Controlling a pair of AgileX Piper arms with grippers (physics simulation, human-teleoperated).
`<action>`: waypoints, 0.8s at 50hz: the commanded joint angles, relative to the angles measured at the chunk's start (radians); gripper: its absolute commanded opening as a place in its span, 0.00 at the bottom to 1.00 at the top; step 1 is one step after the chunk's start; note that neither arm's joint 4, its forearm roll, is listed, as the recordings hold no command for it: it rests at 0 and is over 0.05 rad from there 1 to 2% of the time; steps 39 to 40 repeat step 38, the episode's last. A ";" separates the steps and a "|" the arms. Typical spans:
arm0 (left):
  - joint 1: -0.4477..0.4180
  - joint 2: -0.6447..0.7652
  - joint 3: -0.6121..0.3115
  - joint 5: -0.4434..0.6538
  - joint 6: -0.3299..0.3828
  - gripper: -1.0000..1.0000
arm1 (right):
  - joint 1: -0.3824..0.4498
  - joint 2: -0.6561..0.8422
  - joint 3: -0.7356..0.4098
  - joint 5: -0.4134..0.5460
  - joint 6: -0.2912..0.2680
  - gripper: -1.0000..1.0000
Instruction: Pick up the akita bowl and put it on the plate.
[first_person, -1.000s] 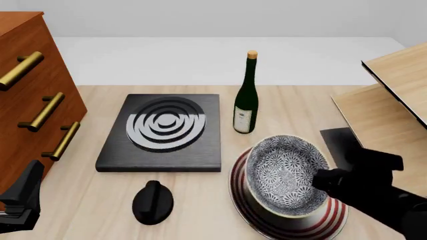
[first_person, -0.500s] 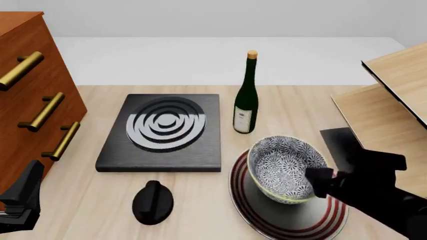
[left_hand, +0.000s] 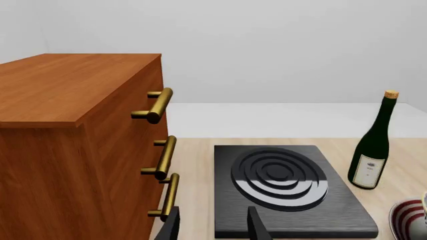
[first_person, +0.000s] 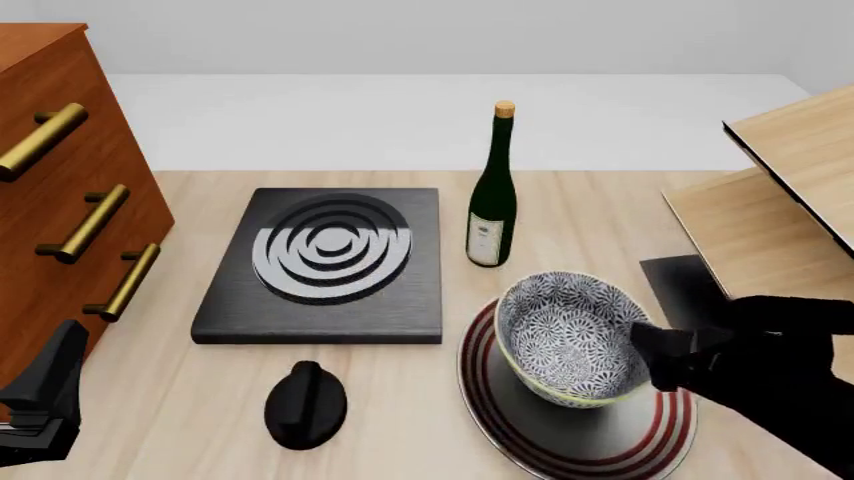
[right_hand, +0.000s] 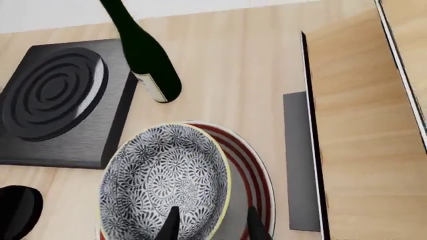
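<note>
The deep black-and-white speckled akita bowl sits on the red-ringed white plate near the wooden table's front edge, the right gripper, fingers apart astride its rim, best lifting straight clear without tipping it; left gripper open, idle.

Matte black, blocky arms with tapered claw fingers.
</note>
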 joint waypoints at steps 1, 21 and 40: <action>0.000 0.000 0.000 0.000 0.000 1.00 | -0.004 -0.155 0.007 0.061 -0.078 1.00; 0.000 0.000 0.000 0.000 0.000 1.00 | -0.046 -0.376 0.157 -0.039 -0.228 1.00; 0.000 0.000 0.000 0.000 0.000 1.00 | -0.186 -0.891 0.199 0.314 -0.189 1.00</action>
